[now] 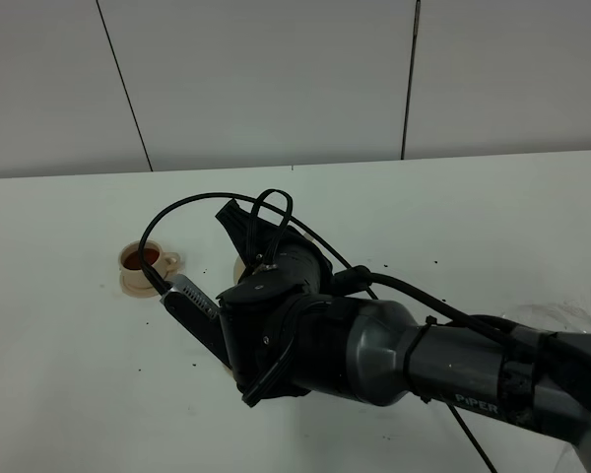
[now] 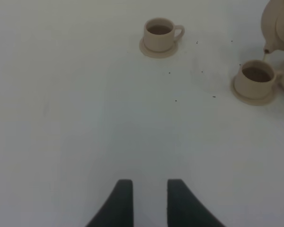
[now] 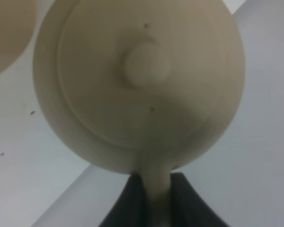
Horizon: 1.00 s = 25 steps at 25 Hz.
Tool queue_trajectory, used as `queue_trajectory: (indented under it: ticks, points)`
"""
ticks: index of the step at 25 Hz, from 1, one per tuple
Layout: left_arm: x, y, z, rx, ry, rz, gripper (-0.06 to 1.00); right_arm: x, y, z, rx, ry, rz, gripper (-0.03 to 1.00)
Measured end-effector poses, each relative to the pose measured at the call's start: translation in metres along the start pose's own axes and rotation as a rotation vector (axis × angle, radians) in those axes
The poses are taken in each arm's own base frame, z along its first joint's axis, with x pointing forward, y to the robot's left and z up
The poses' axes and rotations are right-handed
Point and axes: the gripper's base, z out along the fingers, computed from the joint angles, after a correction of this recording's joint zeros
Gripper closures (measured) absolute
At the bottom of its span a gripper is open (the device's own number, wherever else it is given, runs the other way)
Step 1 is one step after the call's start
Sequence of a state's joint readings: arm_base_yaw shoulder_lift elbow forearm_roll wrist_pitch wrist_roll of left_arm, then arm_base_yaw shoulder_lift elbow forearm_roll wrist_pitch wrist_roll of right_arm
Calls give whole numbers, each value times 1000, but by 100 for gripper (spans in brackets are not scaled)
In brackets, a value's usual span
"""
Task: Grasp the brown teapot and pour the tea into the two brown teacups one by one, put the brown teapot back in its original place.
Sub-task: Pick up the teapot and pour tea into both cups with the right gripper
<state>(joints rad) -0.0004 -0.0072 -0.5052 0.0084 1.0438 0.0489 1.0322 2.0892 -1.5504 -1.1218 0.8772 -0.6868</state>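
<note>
Right arm (image 1: 374, 360): glossy black-grey casing, white "PIPER" lettering, looping black cables; dark tapered jaws.

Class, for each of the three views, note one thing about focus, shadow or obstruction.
Exterior high: the right arm blocks the middle, so only one teacup shows clearly. Left wrist: evenly lit, both teacups fairly sharp. Right wrist: the brown teapot fills the frame, soft and blurred, its lower side shaded.

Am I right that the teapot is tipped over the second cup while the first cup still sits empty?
Not quite. The first cup already has tea in it, as the left wrist view shows. The rest holds: the teapot, gripped by its handle in the right arm's jaws, is tipped with its spout over the second cup.
</note>
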Motion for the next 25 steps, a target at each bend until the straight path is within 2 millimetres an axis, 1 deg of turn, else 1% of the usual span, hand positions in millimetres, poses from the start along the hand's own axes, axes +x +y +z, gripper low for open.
queue_trajectory:
  ticks: [25]
  points:
    - [0, 0, 0, 0, 0, 0, 70, 1, -2, 0, 17, 14, -19, 87]
